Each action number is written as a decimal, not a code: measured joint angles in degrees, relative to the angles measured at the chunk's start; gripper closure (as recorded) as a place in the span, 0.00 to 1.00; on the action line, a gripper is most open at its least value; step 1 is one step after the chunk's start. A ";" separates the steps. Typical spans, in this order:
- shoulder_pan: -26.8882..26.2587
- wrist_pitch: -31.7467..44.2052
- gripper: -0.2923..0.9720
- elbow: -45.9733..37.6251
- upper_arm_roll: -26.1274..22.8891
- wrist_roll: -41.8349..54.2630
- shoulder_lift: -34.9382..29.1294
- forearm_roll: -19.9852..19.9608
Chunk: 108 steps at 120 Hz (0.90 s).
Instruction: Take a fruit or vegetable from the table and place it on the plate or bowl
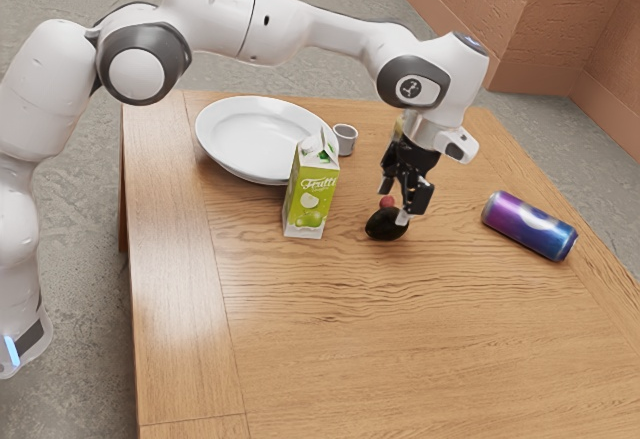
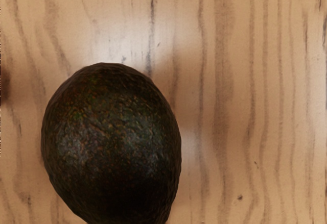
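A dark, bumpy avocado (image 1: 384,226) lies on the wooden table (image 1: 330,339), just to the exterior view's right of the carton. In the wrist view the avocado (image 2: 110,147) sits right under my hand, resting on the wood. My black gripper (image 1: 403,204) hangs directly above it, fingers pointing down and standing apart, their tips near the fruit's top. Nothing is held between them. A white plate (image 1: 222,144) stands empty at the back of the table, beyond the carton.
A green and white juice carton (image 1: 310,191) stands upright between the avocado and the plate. A small white cup (image 1: 345,139) sits beside the plate's rim. A purple can (image 1: 529,225) lies on its side toward the exterior view's right.
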 joint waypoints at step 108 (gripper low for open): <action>-0.77 4.51 0.60 -0.91 0.09 -1.80 -2.54 1.94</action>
